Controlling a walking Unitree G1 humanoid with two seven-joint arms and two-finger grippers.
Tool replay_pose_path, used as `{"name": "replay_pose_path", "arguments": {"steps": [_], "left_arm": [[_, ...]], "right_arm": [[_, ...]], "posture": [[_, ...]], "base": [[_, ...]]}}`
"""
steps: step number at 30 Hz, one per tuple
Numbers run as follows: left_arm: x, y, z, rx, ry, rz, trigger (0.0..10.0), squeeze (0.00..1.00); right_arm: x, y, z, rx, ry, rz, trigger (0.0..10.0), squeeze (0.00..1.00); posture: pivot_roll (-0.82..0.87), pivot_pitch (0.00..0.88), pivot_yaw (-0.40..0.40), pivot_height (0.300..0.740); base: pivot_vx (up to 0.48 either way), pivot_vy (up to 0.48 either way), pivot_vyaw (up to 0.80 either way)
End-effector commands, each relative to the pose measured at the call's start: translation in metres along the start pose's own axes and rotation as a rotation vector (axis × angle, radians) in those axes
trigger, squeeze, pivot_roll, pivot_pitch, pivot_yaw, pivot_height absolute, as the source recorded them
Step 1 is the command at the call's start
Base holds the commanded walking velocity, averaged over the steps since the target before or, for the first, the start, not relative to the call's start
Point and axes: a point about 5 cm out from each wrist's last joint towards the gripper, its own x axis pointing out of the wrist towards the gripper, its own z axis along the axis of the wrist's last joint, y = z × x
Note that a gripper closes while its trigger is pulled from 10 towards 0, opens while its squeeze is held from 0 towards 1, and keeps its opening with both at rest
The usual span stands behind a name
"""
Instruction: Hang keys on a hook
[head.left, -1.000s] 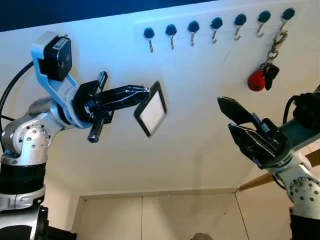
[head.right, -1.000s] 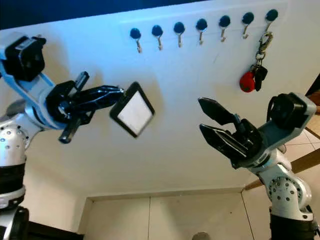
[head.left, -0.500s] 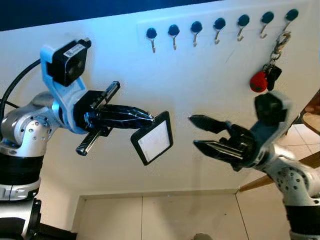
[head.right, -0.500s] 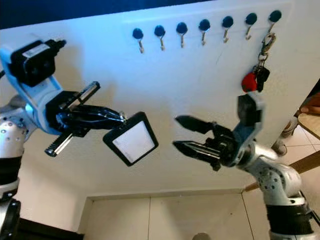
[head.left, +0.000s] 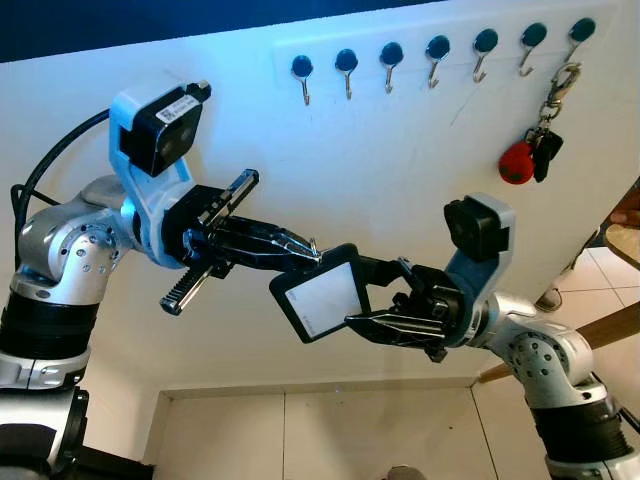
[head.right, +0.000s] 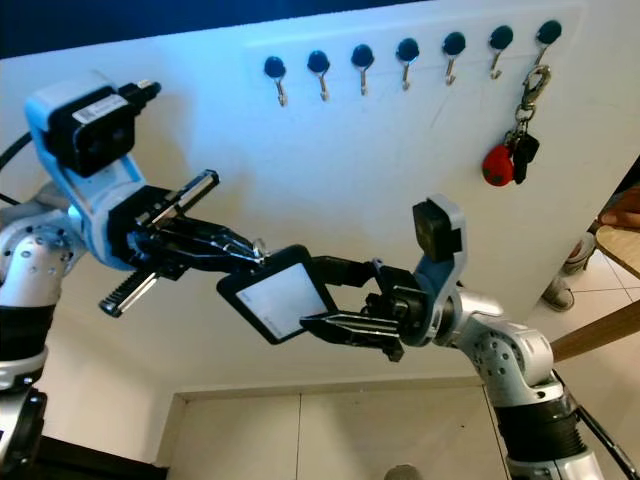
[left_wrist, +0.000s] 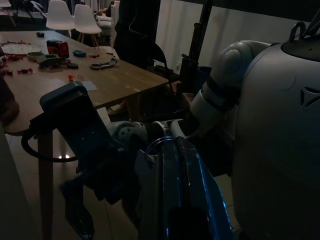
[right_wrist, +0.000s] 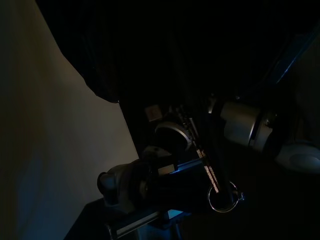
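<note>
My left gripper (head.left: 303, 247) is shut on a small metal key ring (head.left: 313, 244), from which hangs a black-framed white tag (head.left: 318, 304). The ring (right_wrist: 223, 196) also glints in the dark right wrist view. My right gripper (head.left: 353, 293) reaches in from the right and is open, with the tag's right edge between its two fingers. On the white wall above runs a row of several dark-knobbed hooks (head.left: 390, 55). The rightmost hook (head.left: 580, 29) carries another bunch of keys with a red fob (head.left: 515, 161).
Tiled floor (head.left: 320, 435) lies below along the wall's base. A wooden table edge (head.left: 590, 335) juts in at the lower right, and a person's hand (head.left: 630, 215) shows at the right edge. In the left wrist view a wooden table (left_wrist: 95, 80) holds small items.
My left gripper lowered the tag and moved it right. My right gripper swung left across the gap and now straddles the tag's right edge.
</note>
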Motion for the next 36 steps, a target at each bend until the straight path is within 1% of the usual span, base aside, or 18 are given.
{"name": "replay_pose_path", "arguments": {"steps": [1, 4, 5, 6, 7, 8, 9, 11, 12, 16, 24, 36], "left_arm": [[0.003, 0.001, 0.0, 0.012, 0.013, -0.014, 10.0, 0.0], [0.004, 0.004, 0.0, 0.017, 0.015, -0.017, 10.0, 0.0], [0.004, 0.004, 0.0, 0.017, 0.015, -0.017, 10.0, 0.0], [0.005, 0.004, -0.001, 0.017, 0.015, -0.018, 10.0, 0.0], [0.005, 0.004, -0.001, 0.018, 0.016, -0.019, 10.0, 0.0], [0.005, 0.005, -0.001, 0.017, 0.016, -0.02, 10.0, 0.0], [0.005, 0.005, -0.001, 0.017, 0.016, -0.021, 10.0, 0.0], [0.005, 0.005, -0.002, 0.017, 0.016, -0.022, 10.0, 0.0], [0.006, 0.007, -0.002, 0.018, 0.016, -0.024, 10.0, 0.0], [0.006, 0.007, -0.003, 0.014, 0.014, -0.029, 10.0, 0.0], [0.006, 0.007, -0.003, 0.01, 0.014, -0.038, 10.0, 0.0], [0.005, 0.009, -0.007, 0.015, 0.014, -0.017, 10.0, 0.0]], "right_arm": [[0.009, 0.001, -0.003, 0.004, 0.029, 0.043, 10.0, 0.0], [0.017, 0.0, -0.006, -0.009, 0.08, 0.066, 10.0, 0.0], [0.017, 0.0, -0.006, -0.009, 0.08, 0.066, 10.0, 0.0], [0.019, -0.001, -0.007, -0.022, 0.086, 0.067, 8.8, 0.0], [0.021, -0.001, -0.007, -0.032, 0.089, 0.068, 8.8, 0.0], [0.022, -0.001, -0.007, -0.037, 0.089, 0.068, 4.4, 0.0], [0.024, -0.002, -0.006, -0.051, 0.078, 0.064, 0.7, 0.0], [0.025, -0.003, -0.005, -0.06, 0.071, 0.062, 0.7, 0.0], [0.028, -0.003, -0.002, -0.078, 0.048, 0.065, 0.0, 0.0], [0.03, -0.002, 0.003, -0.094, 0.022, 0.071, 0.0, 0.0], [0.027, 0.002, 0.013, -0.139, 0.0, 0.066, 0.0, 0.0], [0.028, 0.004, 0.012, -0.137, -0.007, 0.072, 0.0, 0.0]], "posture": [[-0.18, 0.072, 0.12, 0.74], [-0.18, 0.074, 0.119, 0.74], [-0.18, 0.074, 0.119, 0.74], [-0.18, 0.074, 0.119, 0.74], [-0.18, 0.074, 0.119, 0.74], [-0.18, 0.074, 0.119, 0.74], [-0.18, 0.074, 0.119, 0.74], [-0.18, 0.074, 0.119, 0.74], [-0.19, 0.075, 0.121, 0.74], [-0.19, 0.075, 0.121, 0.74], [-0.19, 0.078, 0.125, 0.74], [-0.19, 0.08, 0.126, 0.74]], "base": [[0.0, 0.0, 0.0], [0.0, 0.0, 0.0], [0.0, 0.0, 0.0], [0.0, 0.0, 0.0], [0.0, 0.0, 0.0], [0.0, 0.0, 0.0], [0.0, 0.0, 0.0], [0.0, 0.0, 0.0], [0.0, 0.0, 0.0], [0.0, 0.0, 0.0], [0.0, 0.0, 0.0], [0.0, 0.0, 0.0]]}}
